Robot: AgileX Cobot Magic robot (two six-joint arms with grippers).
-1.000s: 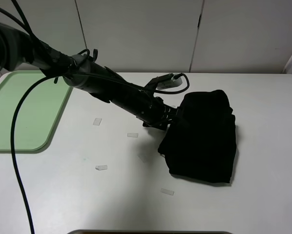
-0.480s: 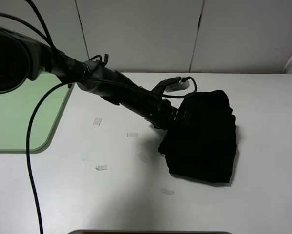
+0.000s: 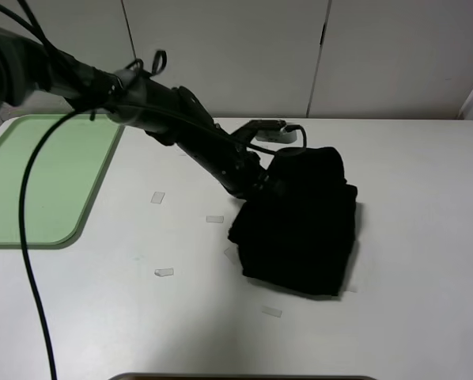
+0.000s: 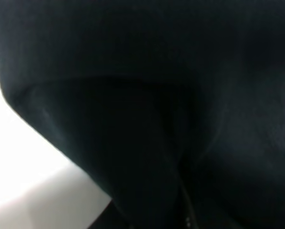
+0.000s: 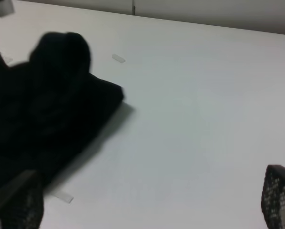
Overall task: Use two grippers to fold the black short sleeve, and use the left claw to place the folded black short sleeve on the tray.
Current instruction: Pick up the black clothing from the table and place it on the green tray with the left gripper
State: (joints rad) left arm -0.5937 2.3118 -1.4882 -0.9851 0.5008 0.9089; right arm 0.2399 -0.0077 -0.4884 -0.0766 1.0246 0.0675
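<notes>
Black short sleeve [image 3: 300,226] sits folded in a thick bundle on the white table [image 3: 426,237], right of centre in the high view, well apart from the tray [image 3: 39,186], which lies at the table's left edge, pale green, low rim, nothing on it. Left arm [image 3: 165,119], matte black with a thick cable [image 3: 27,222] looping down over the table, reaches from upper left across to the bundle's near-left upper edge. Left claw [image 3: 266,180] is buried in the cloth there; its wrist view is filled with dark fabric [image 4: 147,95] pressed close to the lens, a strip of bright table at one corner, so the jaws look clamped on a fold of the shirt, though the fingertips themselves are hidden by the fabric. Bundle's top bulges up where the claw meets it. Right gripper [image 5: 152,202] is outside the high view; its wrist view shows both mesh-patterned fingers [image 5: 278,195] at opposite edges, spread wide, nothing between them, bare table beneath, the shirt off to one side. Several small clear tape bits [image 3: 164,272] dot the table left of and below the shirt. White cabinet panels [image 3: 221,55] behind the table.
</notes>
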